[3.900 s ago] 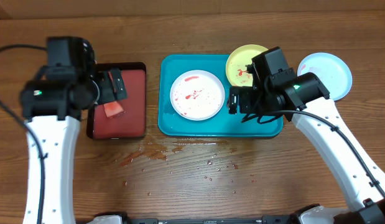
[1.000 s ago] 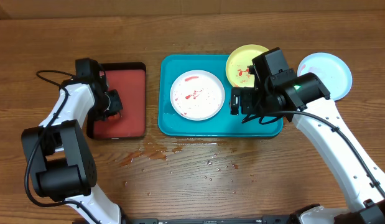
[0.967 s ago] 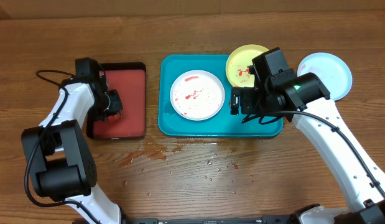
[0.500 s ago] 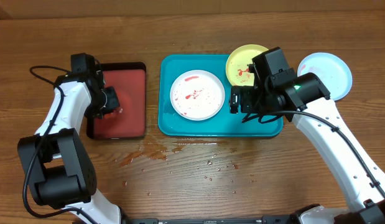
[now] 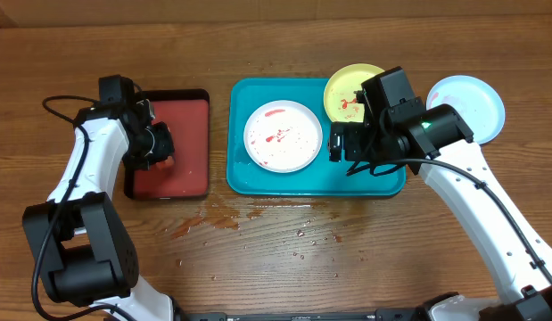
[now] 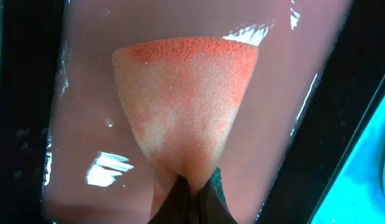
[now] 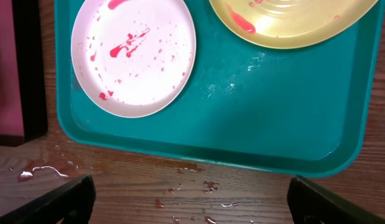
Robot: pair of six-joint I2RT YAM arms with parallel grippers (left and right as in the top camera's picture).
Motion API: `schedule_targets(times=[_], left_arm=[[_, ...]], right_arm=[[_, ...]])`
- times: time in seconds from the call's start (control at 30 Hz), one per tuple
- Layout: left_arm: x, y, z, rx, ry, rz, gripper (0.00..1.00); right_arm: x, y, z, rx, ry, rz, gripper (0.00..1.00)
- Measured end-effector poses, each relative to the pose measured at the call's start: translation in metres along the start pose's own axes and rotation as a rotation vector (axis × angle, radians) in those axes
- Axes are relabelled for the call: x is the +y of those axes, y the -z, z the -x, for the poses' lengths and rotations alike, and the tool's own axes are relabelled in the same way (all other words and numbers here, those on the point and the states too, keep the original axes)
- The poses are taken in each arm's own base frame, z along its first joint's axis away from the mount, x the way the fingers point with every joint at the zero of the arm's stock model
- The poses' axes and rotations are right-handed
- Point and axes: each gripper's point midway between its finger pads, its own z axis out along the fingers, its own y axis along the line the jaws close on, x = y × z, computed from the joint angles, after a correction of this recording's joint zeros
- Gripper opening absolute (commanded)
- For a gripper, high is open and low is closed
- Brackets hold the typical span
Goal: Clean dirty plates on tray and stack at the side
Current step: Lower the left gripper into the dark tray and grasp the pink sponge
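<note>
You look to be at the sponge-loading step: left of the large teal plastic tray (image 5: pixel 293 183), your left gripper (image 5: pixel 155 147) clamps a pink foam sponge (image 6: pixel 186 106); your right gripper (image 5: pixel 340 143) gapes wide and empty above that tray. The next move is probably to wipe the sauce-smeared white round plate (image 5: pixel 282 135) inside it

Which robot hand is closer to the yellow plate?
Right. The right gripper hangs over the blue tray, just beside the yellow plate. The left gripper is far off over the red tray, pinching a sponge.
</note>
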Motion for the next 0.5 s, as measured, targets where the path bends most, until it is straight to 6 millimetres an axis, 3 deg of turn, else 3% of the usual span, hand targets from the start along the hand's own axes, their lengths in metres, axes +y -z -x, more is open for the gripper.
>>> schedule_targets(times=[0.5], left_arm=[[-0.0012,0.0002,-0.0036,0.015,0.002,-0.008,0.04]], right_arm=[[0.0000,0.0000,-0.0002,0.001,0.000,0.000,1.00]])
